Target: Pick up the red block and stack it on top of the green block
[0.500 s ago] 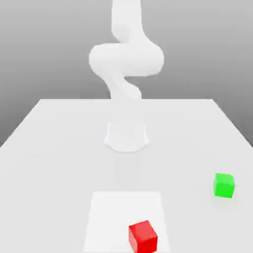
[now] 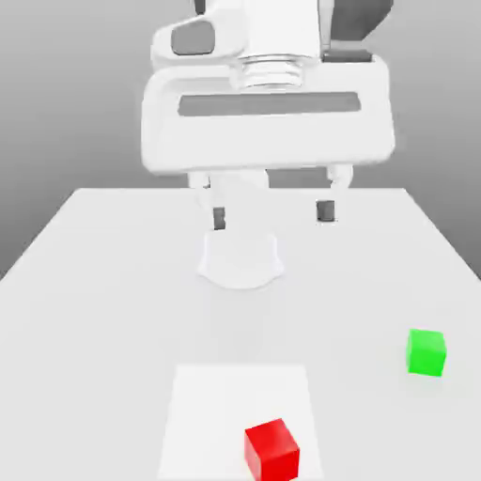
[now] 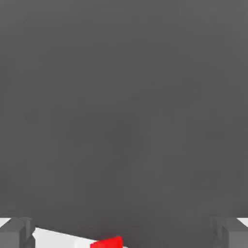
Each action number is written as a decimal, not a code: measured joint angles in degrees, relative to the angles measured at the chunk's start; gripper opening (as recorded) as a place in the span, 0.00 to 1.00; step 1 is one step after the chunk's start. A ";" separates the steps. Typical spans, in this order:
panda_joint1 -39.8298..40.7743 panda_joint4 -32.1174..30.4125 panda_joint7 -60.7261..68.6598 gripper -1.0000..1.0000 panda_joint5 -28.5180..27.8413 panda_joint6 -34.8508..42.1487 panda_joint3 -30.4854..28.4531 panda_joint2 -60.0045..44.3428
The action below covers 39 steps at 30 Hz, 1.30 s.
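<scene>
The red block (image 2: 271, 450) lies on a pale square patch (image 2: 202, 413) near the table's front edge. Off to the exterior view's right sits the green block (image 2: 426, 352), apart from the red one. My gripper (image 2: 272, 214) hangs high above the table's front edge, open, with nothing between its two dark fingertips (image 2: 325, 210). It is well above both blocks. In the hand view a sliver of the red block (image 3: 107, 242) shows between the fingers (image 3: 15, 233).
The white table (image 2: 94, 282) spreads wide around both blocks. The arm's round base (image 2: 240, 258) stands at the table's middle, behind the gripper.
The hand has come into the exterior view, large and close, where half a second ago the bent arm alone stood above the base. Both blocks lie where they were.
</scene>
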<state>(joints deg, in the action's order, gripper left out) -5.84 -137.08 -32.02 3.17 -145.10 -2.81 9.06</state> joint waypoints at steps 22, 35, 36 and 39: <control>-0.50 -1.73 6.07 0.00 -1.26 -16.05 1.15 -31.43; -8.28 -9.42 19.92 0.00 -4.32 -7.37 11.03 -15.20; -9.75 -10.22 22.04 0.00 -4.27 -7.27 12.32 -14.31; -14.81 -12.64 28.73 0.00 -3.67 -7.01 15.50 -11.62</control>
<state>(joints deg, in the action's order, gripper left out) -20.65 -149.72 -3.29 -0.50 -152.11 12.69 -2.56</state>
